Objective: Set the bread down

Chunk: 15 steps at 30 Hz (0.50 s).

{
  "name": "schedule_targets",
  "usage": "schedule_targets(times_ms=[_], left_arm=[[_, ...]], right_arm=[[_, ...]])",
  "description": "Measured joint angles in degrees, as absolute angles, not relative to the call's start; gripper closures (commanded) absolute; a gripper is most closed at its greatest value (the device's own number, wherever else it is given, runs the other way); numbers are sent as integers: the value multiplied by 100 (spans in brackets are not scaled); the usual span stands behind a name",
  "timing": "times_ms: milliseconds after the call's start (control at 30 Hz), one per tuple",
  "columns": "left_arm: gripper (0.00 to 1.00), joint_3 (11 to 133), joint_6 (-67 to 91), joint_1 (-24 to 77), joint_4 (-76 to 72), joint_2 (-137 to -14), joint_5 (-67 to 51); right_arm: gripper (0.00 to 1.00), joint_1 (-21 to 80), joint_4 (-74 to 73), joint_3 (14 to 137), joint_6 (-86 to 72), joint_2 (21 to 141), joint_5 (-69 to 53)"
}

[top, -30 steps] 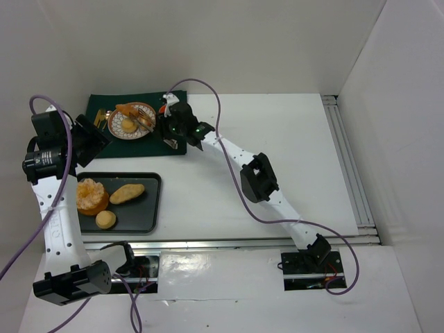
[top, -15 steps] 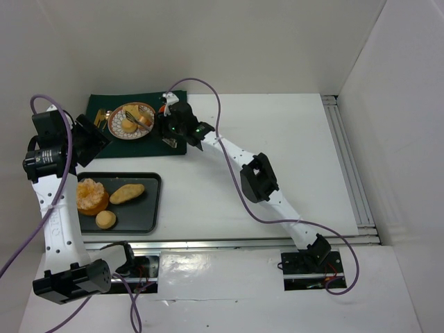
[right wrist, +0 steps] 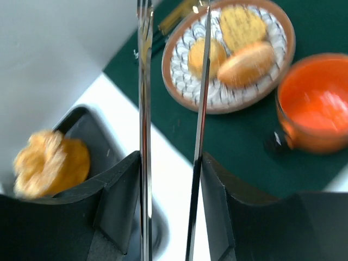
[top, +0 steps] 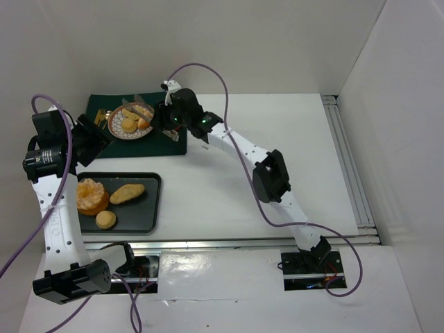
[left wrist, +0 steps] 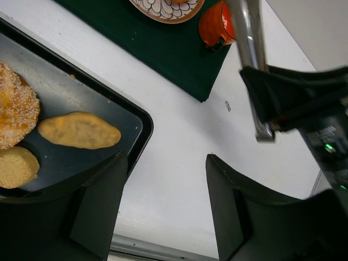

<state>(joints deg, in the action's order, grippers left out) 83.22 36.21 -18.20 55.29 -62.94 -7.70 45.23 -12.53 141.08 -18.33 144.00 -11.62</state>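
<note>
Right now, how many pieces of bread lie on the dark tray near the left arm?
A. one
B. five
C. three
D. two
C: the top view shows three pieces on the black tray: a big sugared round bun, an oval roll and a small round bun.

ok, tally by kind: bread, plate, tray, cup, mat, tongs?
Bread on the plate: 3
Bread on the tray: 3
Plate: 1
Tray: 1
Orange cup: 1
Green mat: 1
Tongs: 1
Total: 11
</note>
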Motion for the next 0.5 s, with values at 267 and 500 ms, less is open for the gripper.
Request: schedule_targets(times_ms=[267, 500], left_arm=[[28, 8300, 3634, -1820, 5476, -6292, -945], [28, 8211, 3642, -1820, 5437, -6292, -1009]], right_arm=[[48, 4276, -775, 9428, -1850, 10346, -399], [48, 3706, -674, 6761, -2143, 8206, 803]])
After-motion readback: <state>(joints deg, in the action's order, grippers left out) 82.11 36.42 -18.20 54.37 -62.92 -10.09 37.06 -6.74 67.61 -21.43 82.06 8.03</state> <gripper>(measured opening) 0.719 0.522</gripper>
